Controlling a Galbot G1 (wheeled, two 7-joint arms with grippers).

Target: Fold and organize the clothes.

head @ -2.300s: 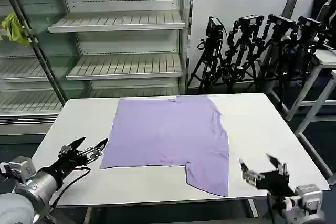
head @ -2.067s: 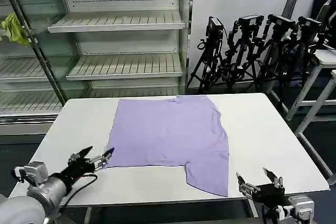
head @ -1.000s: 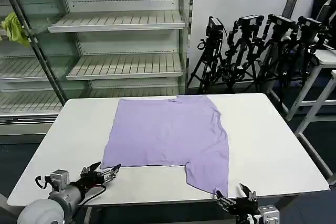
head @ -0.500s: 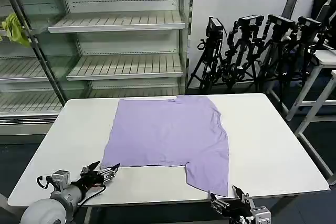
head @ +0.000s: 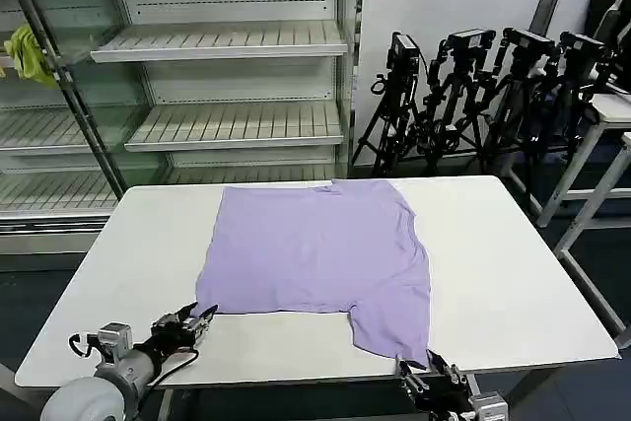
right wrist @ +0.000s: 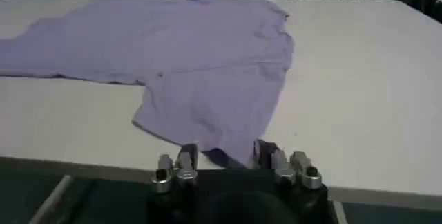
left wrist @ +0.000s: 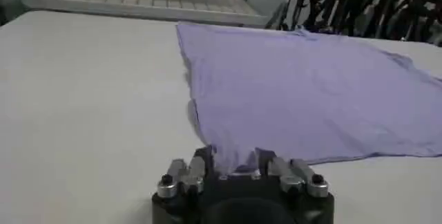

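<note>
The clothes are a single lavender T-shirt (head: 315, 244) lying flat, plain side up, on the white table (head: 493, 263). My left gripper (head: 200, 315) sits low on the table at the shirt's near left corner. In the left wrist view this gripper (left wrist: 233, 157) is nearly closed, and the corner of the T-shirt (left wrist: 304, 94) lies between its fingers (left wrist: 205, 156). My right gripper (head: 426, 374) is at the table's front edge by the near right corner. It too is nearly closed, with the tip of the T-shirt (right wrist: 207, 73) reaching between the fingers (right wrist: 266, 151).
Empty metal shelves (head: 227, 41) stand behind the table, with a yellow-green cloth (head: 28, 54) hanging at the far left. Black tripods (head: 473, 86) crowd the back right. A second table (head: 611, 110) stands at the right. Bare tabletop lies on either side of the shirt.
Both grippers have dropped low and closed in on the shirt's near corners, the right one moving left. The left gripper's fingers have narrowed around the corner.
</note>
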